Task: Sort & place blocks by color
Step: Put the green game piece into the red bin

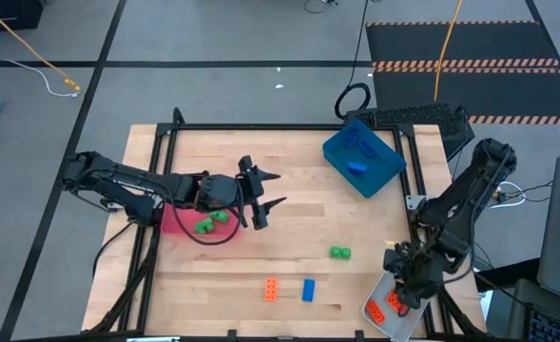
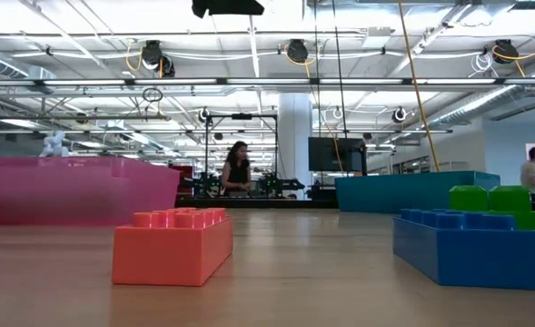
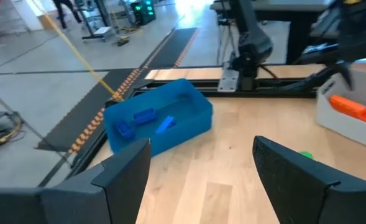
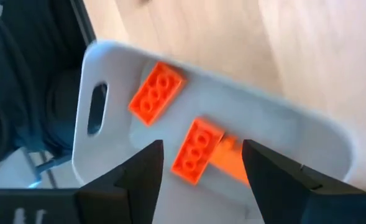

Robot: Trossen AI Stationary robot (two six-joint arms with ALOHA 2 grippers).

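Observation:
Three loose blocks rest on their bases near the table's front: a green one [image 1: 339, 253], an orange one [image 1: 272, 290] and a blue one [image 1: 308, 290]. My right gripper [image 1: 401, 288] hangs open, pointing steeply down over the clear-grey tray [image 1: 379, 321] at the front right. Several orange blocks [image 4: 197, 151] lie in that tray, one below the gap between the fingers, which do not touch it. My left gripper [image 1: 278, 188] is open and holds nothing, level above the table just right of the red tray [image 1: 177, 220], which holds green blocks [image 1: 211, 221].
The blue tray [image 1: 363, 157] with blue blocks [image 3: 144, 118] stands at the far right. The black table frame [image 1: 260, 126] runs along the edges. Bare wood lies in the table's middle. In the low view a person [image 2: 237, 170] stands far behind the table.

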